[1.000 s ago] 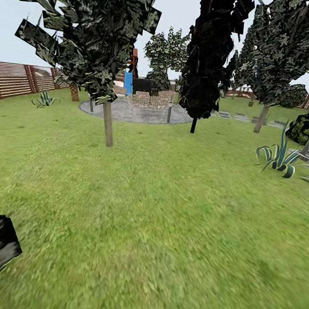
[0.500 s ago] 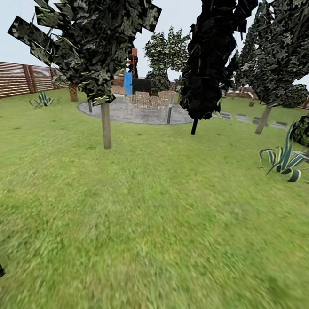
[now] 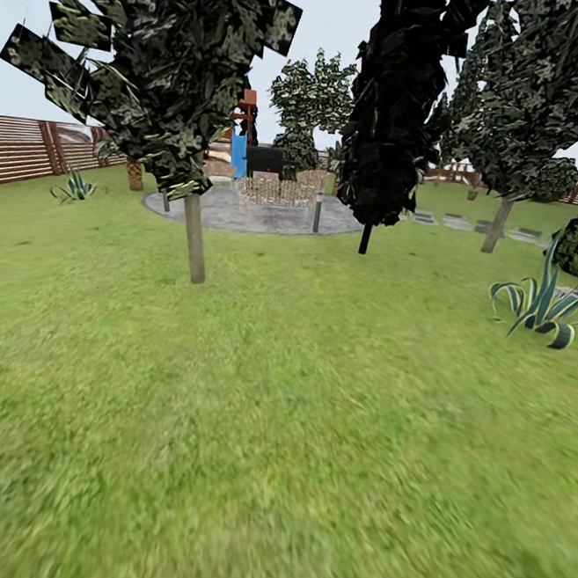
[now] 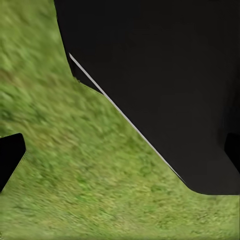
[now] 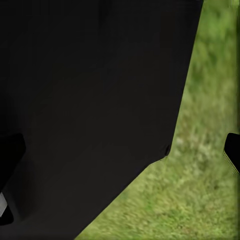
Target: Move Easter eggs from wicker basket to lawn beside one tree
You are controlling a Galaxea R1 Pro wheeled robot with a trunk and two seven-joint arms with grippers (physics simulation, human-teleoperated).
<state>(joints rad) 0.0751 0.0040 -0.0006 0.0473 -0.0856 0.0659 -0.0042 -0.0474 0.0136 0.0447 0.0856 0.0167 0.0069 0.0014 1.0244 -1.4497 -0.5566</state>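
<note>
Big black robot body panel [image 5: 90, 100] covers most of frame w/ angled lower edge. Green lawn [image 5: 200, 190] shows beyond it, blurred. Dark fingertips [image 5: 232, 150] at both side edges, wide apart, nothing btwn them.

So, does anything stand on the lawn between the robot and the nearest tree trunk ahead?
Nothing visible does. Bare lawn runs right up to the thin trunk. The spiky plant sits well off to the right, and the paved circle lies beyond the trunk.
</note>
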